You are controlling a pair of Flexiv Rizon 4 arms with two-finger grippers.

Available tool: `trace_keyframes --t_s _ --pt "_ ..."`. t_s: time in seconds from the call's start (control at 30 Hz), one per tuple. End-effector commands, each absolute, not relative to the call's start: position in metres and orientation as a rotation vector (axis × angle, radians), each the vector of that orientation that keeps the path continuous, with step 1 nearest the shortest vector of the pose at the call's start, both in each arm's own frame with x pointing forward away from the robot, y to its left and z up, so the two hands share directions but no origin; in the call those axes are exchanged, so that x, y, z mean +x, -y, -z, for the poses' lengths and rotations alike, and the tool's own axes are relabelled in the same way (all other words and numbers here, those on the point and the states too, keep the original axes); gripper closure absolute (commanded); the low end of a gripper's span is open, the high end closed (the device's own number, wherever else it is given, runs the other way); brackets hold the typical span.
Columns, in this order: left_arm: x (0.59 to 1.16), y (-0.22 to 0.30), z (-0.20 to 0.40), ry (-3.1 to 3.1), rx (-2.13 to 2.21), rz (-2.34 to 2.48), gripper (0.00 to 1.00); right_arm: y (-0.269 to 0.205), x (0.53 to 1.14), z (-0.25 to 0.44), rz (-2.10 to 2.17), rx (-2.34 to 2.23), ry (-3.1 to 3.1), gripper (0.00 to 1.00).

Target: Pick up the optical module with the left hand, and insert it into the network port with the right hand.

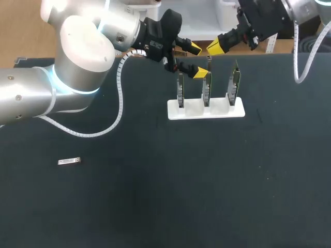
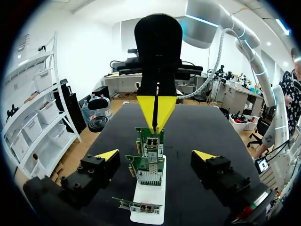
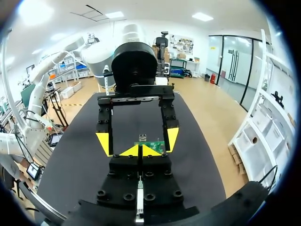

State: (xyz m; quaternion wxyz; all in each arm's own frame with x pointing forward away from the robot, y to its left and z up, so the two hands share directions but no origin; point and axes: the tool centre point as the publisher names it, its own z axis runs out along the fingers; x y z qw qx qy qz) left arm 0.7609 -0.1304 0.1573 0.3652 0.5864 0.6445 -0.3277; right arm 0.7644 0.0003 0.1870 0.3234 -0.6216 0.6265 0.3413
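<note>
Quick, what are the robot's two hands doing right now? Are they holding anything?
Left hand: open, holding nothing.
Right hand: closed, with nothing visible between its tips.

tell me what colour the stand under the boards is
White. The stand shows best in the head view.

The module [image 1: 69,161] on the worktop [image 1: 170,196] is too small in the head view for me to tell its ends apart. From my right wrist, my right hand [image 3: 139,151] covers the stand [image 1: 206,109] and all but the top of one card [image 3: 151,146]. My right arm [image 1: 269,18] runs off the head view's upper edge.
</note>
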Motion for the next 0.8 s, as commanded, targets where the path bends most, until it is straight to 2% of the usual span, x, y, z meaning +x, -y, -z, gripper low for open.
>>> trace_keyframes --t_s 0.03,0.8 --pt "0.763 0.131 -0.158 -1.661 1.512 0.843 0.0 -0.003 0.772 -0.184 -0.913 -1.638 -1.644 1.0" --pt "0.763 0.131 -0.158 -1.661 1.512 0.843 0.0 -0.004 0.775 -0.172 -0.941 -1.637 -1.677 1.0"
